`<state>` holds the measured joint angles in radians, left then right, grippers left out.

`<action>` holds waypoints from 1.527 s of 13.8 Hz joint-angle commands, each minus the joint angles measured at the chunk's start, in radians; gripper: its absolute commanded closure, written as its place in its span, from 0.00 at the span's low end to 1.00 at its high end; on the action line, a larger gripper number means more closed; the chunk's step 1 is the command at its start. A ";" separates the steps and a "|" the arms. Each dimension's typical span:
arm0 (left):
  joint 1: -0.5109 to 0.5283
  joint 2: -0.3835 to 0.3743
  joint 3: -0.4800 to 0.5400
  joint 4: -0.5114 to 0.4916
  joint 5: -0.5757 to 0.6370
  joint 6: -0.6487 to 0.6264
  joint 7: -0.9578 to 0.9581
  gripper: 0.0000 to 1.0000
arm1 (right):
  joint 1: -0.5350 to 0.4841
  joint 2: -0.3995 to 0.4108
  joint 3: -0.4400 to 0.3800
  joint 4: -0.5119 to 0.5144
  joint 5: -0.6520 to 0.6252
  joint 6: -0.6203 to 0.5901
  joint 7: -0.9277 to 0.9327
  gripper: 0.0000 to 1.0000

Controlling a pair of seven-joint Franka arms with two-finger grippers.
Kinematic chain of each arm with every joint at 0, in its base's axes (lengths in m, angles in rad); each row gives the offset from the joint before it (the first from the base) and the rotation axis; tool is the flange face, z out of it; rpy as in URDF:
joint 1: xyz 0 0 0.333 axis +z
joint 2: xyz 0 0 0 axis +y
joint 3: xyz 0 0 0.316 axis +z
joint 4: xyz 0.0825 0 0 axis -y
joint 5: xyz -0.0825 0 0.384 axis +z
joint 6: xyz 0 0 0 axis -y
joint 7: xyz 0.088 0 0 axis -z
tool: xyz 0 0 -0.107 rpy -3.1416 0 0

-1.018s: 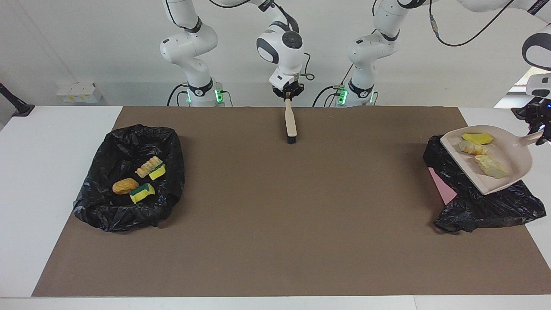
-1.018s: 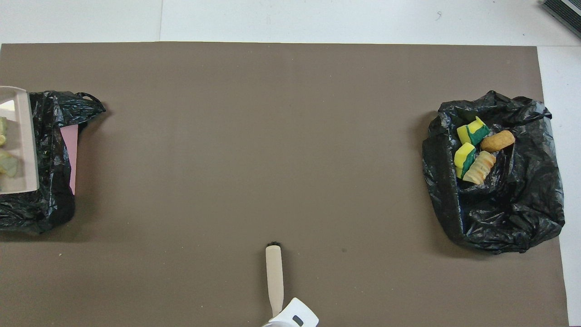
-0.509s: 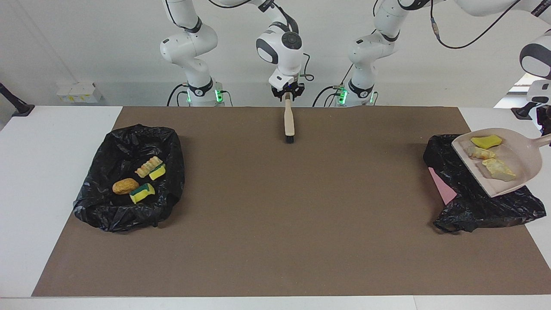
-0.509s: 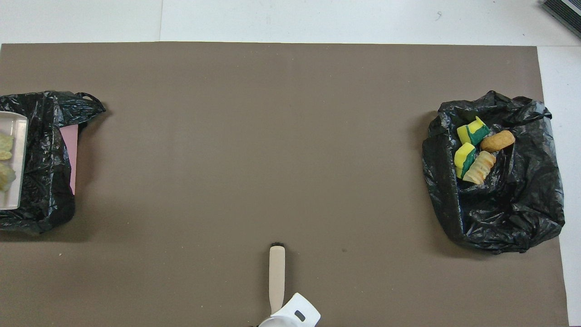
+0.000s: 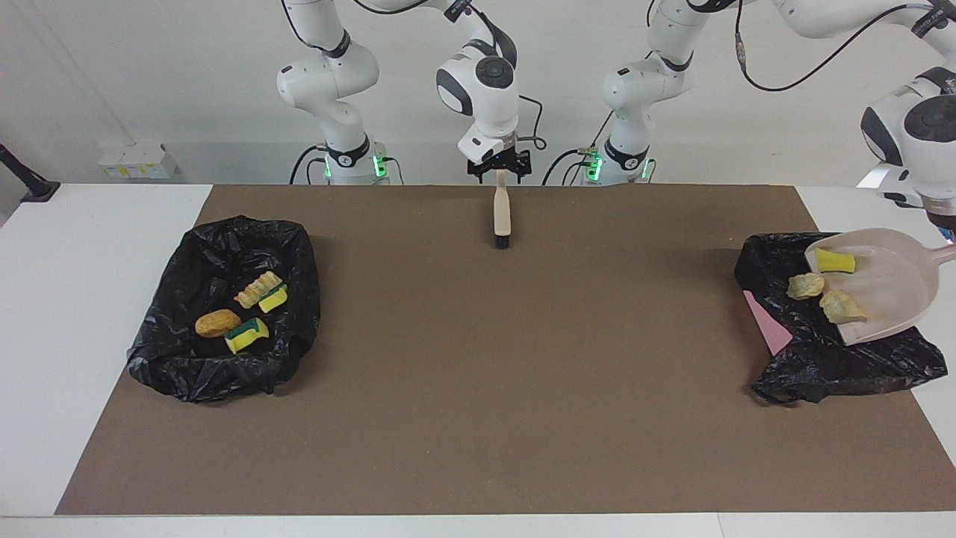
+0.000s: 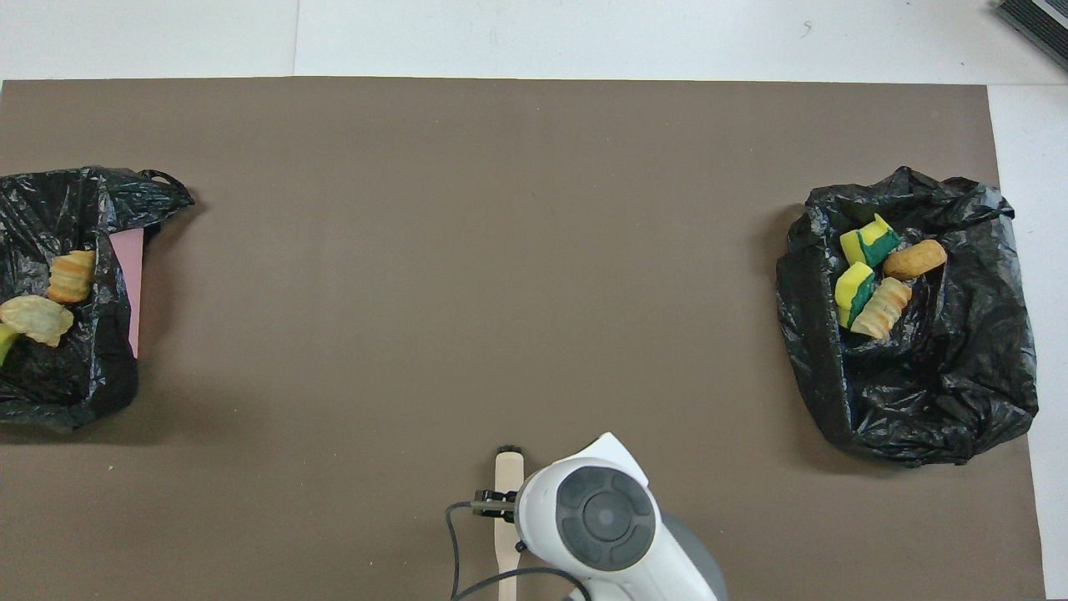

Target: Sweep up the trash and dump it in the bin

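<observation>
The beige dustpan [image 5: 889, 276] hangs tilted over the black bag bin [image 5: 821, 359] at the left arm's end of the table. My left gripper [image 5: 945, 243] is shut on its handle at the view's edge. Three pieces of trash slide off it: a yellow sponge bit [image 5: 835, 261] and two tan lumps [image 5: 805, 285] [image 5: 842, 306]. The overhead view shows the lumps [image 6: 71, 275] [image 6: 35, 319] against the bag [image 6: 75, 384]. The beige brush [image 5: 502, 213] lies on the mat near the robots. My right gripper [image 5: 499, 168] [image 6: 498, 501] is open just above its handle.
A second black bag [image 5: 224, 299] at the right arm's end holds several scraps, sponges and bread-like lumps [image 6: 876, 275]. A pink sheet [image 5: 765, 321] sticks out from under the bin bag. A brown mat [image 5: 478, 388] covers the table.
The left arm tipped the dustpan further and the scraps slid toward its lip and the bag. The right gripper opened, let go of the brush handle and rose slightly.
</observation>
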<state>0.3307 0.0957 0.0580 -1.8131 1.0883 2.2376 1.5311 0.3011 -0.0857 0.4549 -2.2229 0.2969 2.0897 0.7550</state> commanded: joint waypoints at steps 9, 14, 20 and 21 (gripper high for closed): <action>-0.122 -0.120 -0.013 -0.031 -0.219 -0.200 -0.074 1.00 | -0.341 0.000 0.004 0.400 -0.093 -0.372 -0.252 0.00; -0.153 -0.120 -0.015 -0.031 -0.579 -0.318 -0.136 1.00 | -0.300 0.006 -0.120 0.518 -0.232 -0.413 -0.267 0.00; -0.291 -0.134 -0.020 -0.032 -0.772 -0.492 -0.588 1.00 | -0.280 0.061 -0.260 0.676 -0.311 -0.563 -0.345 0.00; -0.329 -0.134 -0.020 -0.031 -0.810 -0.515 -0.688 1.00 | -0.258 0.069 -0.290 0.689 -0.311 -0.579 -0.371 0.00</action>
<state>0.0675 -0.0061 0.0262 -1.8241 0.3276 1.7644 0.9874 0.0126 -0.0657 0.2054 -1.6073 0.0088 1.5605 0.4208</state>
